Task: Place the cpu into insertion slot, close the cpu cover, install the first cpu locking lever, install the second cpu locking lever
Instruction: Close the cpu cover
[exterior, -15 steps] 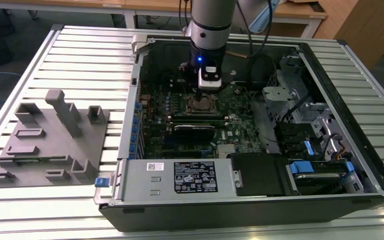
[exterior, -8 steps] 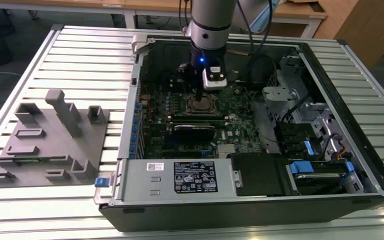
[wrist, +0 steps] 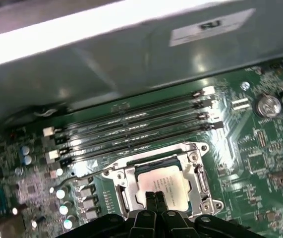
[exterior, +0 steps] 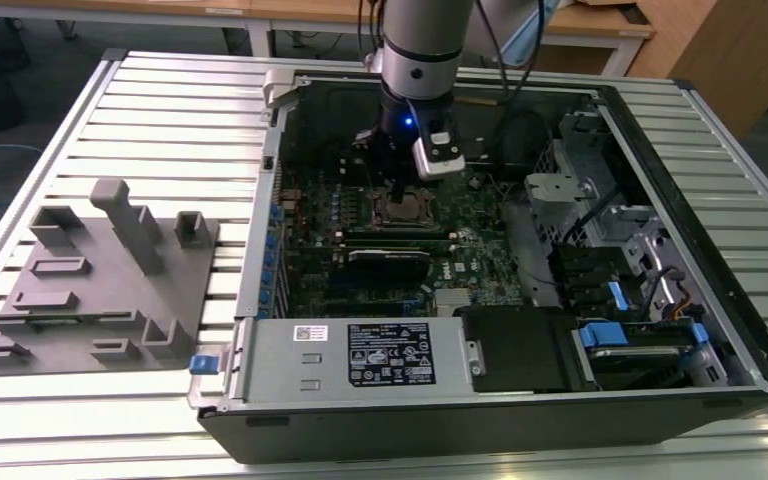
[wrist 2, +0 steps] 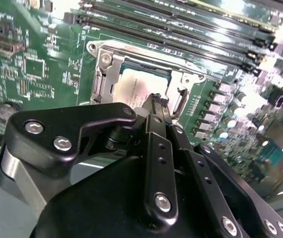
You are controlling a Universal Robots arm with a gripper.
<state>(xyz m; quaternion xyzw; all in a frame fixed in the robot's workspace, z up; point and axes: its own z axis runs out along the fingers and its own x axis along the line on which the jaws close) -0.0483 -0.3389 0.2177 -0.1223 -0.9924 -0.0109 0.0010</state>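
Gripper [exterior: 400, 197] is down inside the open computer case [exterior: 491, 432], right over the insertion slot [exterior: 411, 213] on the green motherboard [exterior: 491, 250]. In both wrist views the two black fingers [wrist: 151, 199] are pinched together with no gap worth noting and nothing gripped between them. The gripper tip [wrist 2: 156, 100] sits at the far edge of the cpu [wrist 2: 137, 85]; can't tell if it presses on the metal top or hangs just above.

The cpu [wrist: 163, 179] is seated in the slot, silver top facing up. The cpu cover [wrist: 127, 182] lies flat around it, chip showing through its window, and the cover's frame [wrist 2: 101, 79] is silvery with a screw at the corner. Long dark memory slots [wrist: 131, 124] run just beside the socket.

Labelled grey power-supply box [exterior: 357, 352] sits at the case's near side. A grey fixture block [exterior: 104, 290] rests on the slatted tabletop [exterior: 157, 100], on the exterior view's left, close beside the case.
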